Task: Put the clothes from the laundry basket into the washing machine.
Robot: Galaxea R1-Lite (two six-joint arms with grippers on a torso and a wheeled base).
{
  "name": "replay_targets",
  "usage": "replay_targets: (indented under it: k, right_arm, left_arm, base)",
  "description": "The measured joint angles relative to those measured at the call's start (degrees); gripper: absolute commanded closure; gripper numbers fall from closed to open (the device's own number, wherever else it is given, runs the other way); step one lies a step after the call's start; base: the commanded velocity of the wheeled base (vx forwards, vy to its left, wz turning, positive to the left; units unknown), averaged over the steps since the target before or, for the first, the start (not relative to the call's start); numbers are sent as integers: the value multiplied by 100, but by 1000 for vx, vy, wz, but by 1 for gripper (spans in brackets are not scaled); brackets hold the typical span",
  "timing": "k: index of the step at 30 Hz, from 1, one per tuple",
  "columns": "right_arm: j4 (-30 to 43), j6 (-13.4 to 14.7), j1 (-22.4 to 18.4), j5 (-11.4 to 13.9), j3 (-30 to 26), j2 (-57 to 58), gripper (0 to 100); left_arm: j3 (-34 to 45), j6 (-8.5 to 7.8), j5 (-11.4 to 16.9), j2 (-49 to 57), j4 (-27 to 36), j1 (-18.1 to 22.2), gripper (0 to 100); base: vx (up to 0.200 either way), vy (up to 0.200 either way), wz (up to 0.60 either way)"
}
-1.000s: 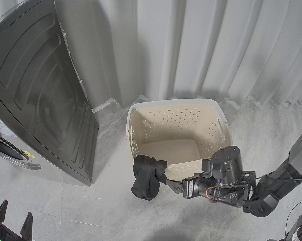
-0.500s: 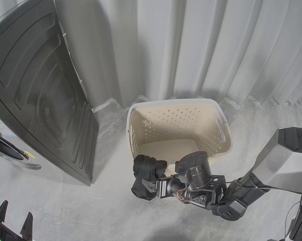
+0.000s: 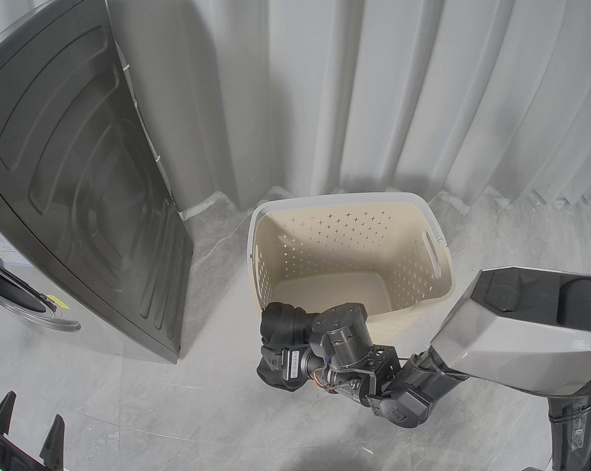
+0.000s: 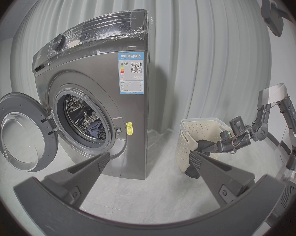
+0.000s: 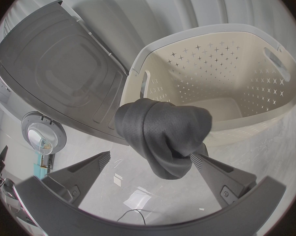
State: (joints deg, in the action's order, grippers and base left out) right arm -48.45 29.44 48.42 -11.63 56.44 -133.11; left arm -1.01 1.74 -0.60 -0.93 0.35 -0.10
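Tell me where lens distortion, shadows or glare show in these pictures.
Head view: the wide lens makes the washing machine lean, and it throws a soft shadow on the curtain. Left wrist view: round fisheye frame, dark corners, and glints on the machine's wrapped top. Right wrist view: the same round frame, and the laundry basket rim bows strongly.

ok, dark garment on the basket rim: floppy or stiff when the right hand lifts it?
Likely floppy: the dark garment sags in folds over the laundry basket rim. Probably light: the fabric looks thin. May snag on that rim.

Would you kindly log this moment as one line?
right claw open around dark grey cloth bundle on cream plastic laundry basket rim | left claw open
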Motion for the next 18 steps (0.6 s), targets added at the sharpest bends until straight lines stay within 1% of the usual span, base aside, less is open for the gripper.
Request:
replay_targets:
  k: [5, 6, 13, 18]
  right_arm:
    - [-2, 9, -52, -20, 310, -252, 0]
    - [-5, 9, -79, -22, 364, -295, 100]
    - [-13, 17, -187, -27, 541, -433, 100]
    - [35, 154, -146, -24, 499, -391, 100]
  left_arm:
    - [0, 0, 0, 0, 0, 0, 0]
    - [0, 0, 0, 0, -2, 0, 0]
    - [0, 2, 2, 0, 0, 0, 0]
    - [0, 6, 0, 0, -2, 0, 0]
  base:
    - [0, 0, 0]
    - [0, 0, 0]
    - [0, 0, 0]
    - [0, 0, 0]
